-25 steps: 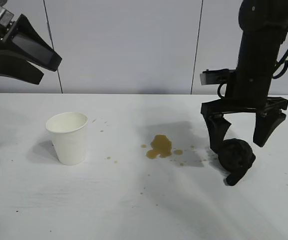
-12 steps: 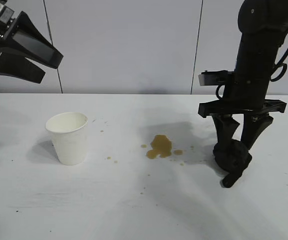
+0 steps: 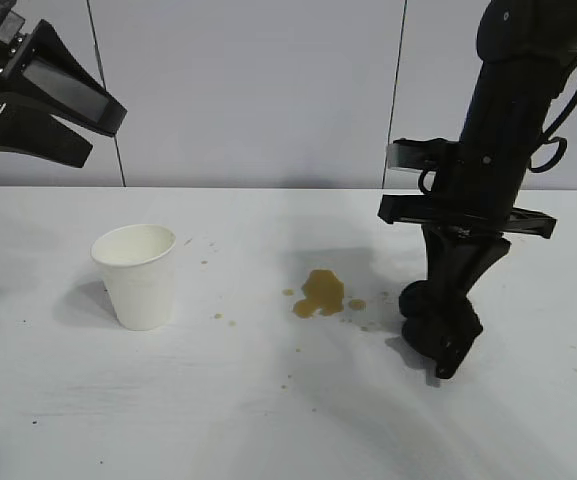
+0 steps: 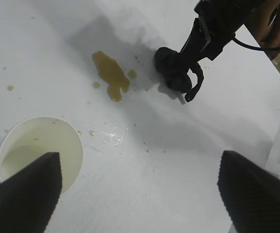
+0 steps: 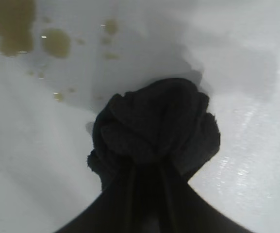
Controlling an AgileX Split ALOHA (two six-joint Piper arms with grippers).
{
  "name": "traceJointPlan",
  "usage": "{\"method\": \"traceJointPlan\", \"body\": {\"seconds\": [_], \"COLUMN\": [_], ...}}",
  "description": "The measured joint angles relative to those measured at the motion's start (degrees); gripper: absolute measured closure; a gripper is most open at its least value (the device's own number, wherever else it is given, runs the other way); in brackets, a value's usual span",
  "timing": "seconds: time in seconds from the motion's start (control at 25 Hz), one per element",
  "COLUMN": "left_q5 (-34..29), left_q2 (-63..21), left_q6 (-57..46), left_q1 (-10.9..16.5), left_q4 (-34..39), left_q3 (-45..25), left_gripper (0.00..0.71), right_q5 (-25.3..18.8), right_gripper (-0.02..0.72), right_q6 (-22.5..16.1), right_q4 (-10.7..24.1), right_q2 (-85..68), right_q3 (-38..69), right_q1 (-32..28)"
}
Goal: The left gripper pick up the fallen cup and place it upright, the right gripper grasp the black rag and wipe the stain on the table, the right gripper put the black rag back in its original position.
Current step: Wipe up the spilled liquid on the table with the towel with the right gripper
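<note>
**Black rag pinched and ready for the yellow spill**

Black cloth is bunched into a ball between the fingers of the right pincer (image 3: 440,335), which points steeply down at the white desk (image 3: 268,420) and is closed tight on the black rag (image 5: 154,128). The rag sits just beside the stain (image 3: 320,292), on the side away from the cup (image 3: 137,275), close enough that a short sweep across the surface would likely reach the puddle. Gripping the cloth from above as a wad makes sense: it leaves a soft pad hanging under the fingertips to press onto the liquid.

The stain is a yellowish-brown puddle with small droplets scattered around it, some trailing toward the cup. It looks untouched, so the wiping step appears not yet begun.

The cup stands upright, well apart from the stain, mouth up, with a little liquid inside visible in the left wrist view. That part of the task looks done.

The left pincer (image 3: 53,105) hangs high above the desk, beyond the cup from the stain, its fingers spread wide and holding nothing, out of the wiping path
</note>
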State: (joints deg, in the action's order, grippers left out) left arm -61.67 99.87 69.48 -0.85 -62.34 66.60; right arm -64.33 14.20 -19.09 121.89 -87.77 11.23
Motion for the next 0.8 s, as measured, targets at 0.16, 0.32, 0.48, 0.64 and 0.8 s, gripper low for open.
{"method": "traceJointPlan", "body": {"seconds": [0.16,0.32,0.48,0.64,0.8], "left_q5": [-0.1,-0.3,-0.9,-1.1,-1.1], "left_q2": [0.0,0.0,0.0,0.0,0.0], "left_q6": [0.0,0.0,0.0,0.0,0.0], "left_q1": [0.0,0.0,0.0,0.0,0.0], "left_q4": [0.0,0.0,0.0,0.0,0.0], "left_q3": [0.0,0.0,0.0,0.0,0.0], "left_gripper": [0.078,0.078,0.078,0.078,0.078], "right_q5": [0.0,2.0,5.8,9.3,10.8], "right_gripper": [0.652,0.654,0.654,0.654,0.654], "right_q6": [4.7,5.4,5.6,6.0,6.3], "right_q4": [-9.5,-10.9,-11.2,-11.2,-11.4], "right_q2": [0.0,0.0,0.1,1.1,3.0], "right_q3": [-1.8,-5.7,-6.4,-6.5,-6.5], "right_q1": [0.2,2.2,6.0,10.1,12.8]}}
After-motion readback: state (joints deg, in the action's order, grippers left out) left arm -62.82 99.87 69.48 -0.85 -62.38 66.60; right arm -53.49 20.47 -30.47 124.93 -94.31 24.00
